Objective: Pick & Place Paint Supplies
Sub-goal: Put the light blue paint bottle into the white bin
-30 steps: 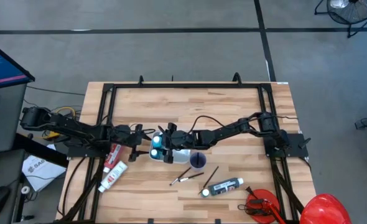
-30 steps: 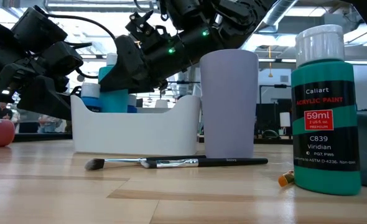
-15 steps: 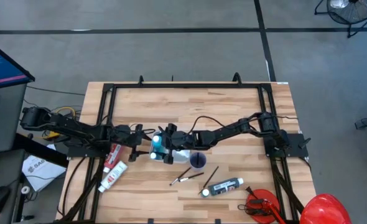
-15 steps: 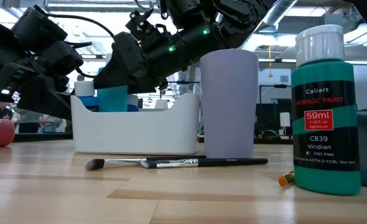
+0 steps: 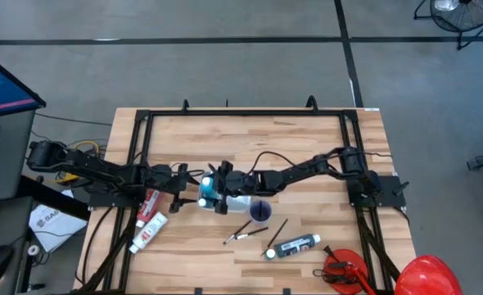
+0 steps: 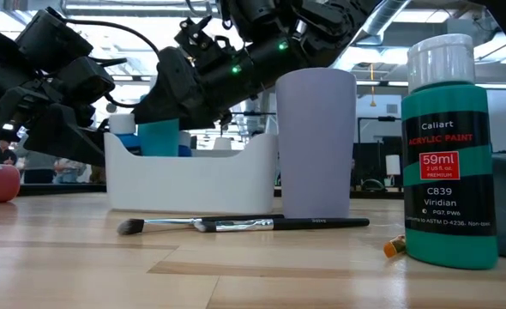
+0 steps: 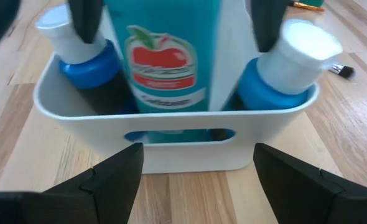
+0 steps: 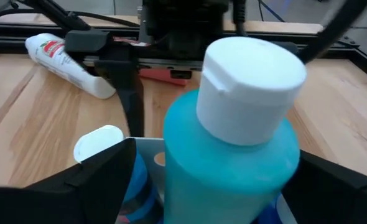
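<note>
A white caddy [image 5: 235,205] stands mid-table with two blue, white-capped bottles [image 7: 78,46] in it. My right gripper [image 5: 214,194] reaches in from the right and is open around a light blue bottle [image 8: 233,162] with a white flip cap, upright inside the caddy [image 6: 193,180]. My left gripper [image 7: 199,158] is open at the caddy's left end wall [image 7: 171,127], one finger on each side; I cannot tell if it touches. On the wood lie a red tube [image 5: 151,199], a white tube with red label [image 5: 147,233], a green bottle [image 5: 293,246] and thin brushes [image 5: 246,233]. My right gripper is open around the light blue bottle's body [image 8: 190,180] just below the white cap. It comes slanting down from the table's right. The bottle stands upright with its lower part inside the caddy.
A lilac cup [image 5: 260,211] stands just right of the caddy, with a second brush [image 5: 276,230] beside it. A red tool [image 5: 344,270] and a red dome [image 5: 426,274] sit at the near right corner. A black frame [image 5: 241,113] rings the table.
My right gripper has opened wider around the light blue bottle in the caddy, where it now stays upright. My left gripper has kept its place at the caddy's end.
</note>
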Motion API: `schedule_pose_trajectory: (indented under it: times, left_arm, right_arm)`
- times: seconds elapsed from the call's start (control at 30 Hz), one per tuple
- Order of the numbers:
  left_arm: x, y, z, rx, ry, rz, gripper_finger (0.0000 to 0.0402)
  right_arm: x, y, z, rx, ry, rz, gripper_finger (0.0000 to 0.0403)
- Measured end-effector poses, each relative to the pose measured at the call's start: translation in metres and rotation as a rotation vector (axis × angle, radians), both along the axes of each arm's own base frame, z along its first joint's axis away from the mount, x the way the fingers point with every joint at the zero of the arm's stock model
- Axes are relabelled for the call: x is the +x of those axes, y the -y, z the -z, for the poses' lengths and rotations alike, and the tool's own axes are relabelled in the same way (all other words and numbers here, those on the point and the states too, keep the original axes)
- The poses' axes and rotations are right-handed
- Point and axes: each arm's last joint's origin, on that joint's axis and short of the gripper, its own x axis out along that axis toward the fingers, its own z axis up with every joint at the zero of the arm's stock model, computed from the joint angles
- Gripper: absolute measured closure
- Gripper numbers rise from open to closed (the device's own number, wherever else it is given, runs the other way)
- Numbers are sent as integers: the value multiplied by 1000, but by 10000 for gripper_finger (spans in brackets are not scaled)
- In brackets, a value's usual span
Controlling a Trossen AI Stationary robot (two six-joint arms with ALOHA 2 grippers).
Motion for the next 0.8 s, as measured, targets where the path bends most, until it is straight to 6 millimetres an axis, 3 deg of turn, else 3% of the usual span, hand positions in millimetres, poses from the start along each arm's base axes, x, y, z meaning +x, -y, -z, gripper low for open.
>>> schedule_pose_trajectory:
  times: [0.8]
  left_arm:
    - [0, 0, 0, 9, 0, 6, 103]
  right_arm:
    - [1, 10, -5, -21, 38, 81, 41]
